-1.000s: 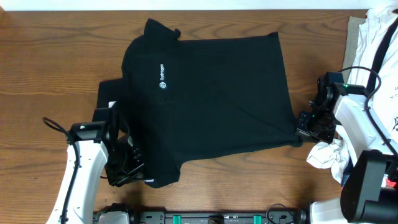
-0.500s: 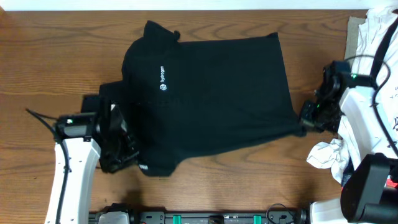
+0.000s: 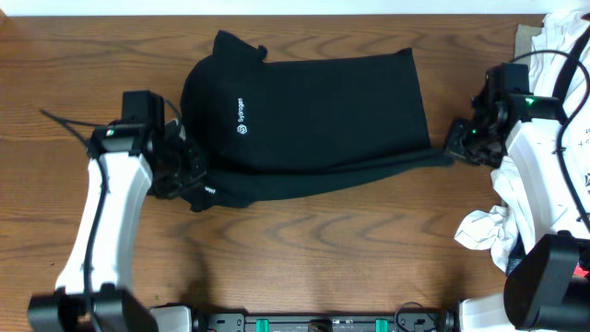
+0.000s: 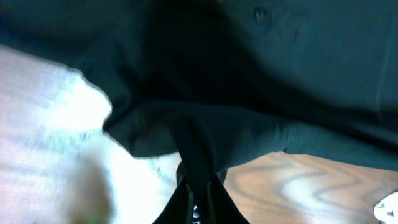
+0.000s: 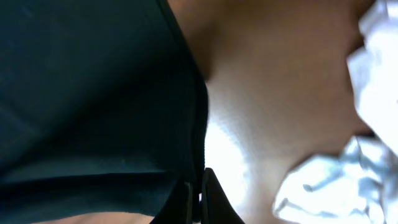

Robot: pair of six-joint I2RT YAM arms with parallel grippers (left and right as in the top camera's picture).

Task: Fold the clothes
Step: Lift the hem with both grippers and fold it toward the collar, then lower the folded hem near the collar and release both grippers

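Note:
The clothes (image 3: 323, 115), a black garment with a small white logo (image 3: 241, 117), lie spread over the middle of the wooden table, with the near hem lifted into a fold. My left gripper (image 3: 192, 175) is shut on the garment's near left corner; in the left wrist view a strip of black cloth (image 4: 196, 152) runs down between the closed fingers (image 4: 200, 202). My right gripper (image 3: 454, 149) is shut on the near right corner, and the right wrist view shows the cloth's edge (image 5: 196, 124) pinched between its fingers (image 5: 198, 199).
A pile of white garments (image 3: 562, 65) lies at the table's right edge, behind the right arm. A crumpled white cloth (image 3: 481, 231) sits near the front right, seen also as white fabric (image 5: 339, 174) in the right wrist view. Bare wood lies along the front.
Both grippers have carried the garment's near hem away from the front edge toward the far side. The near part now doubles over the rest, and the black shape is narrower.

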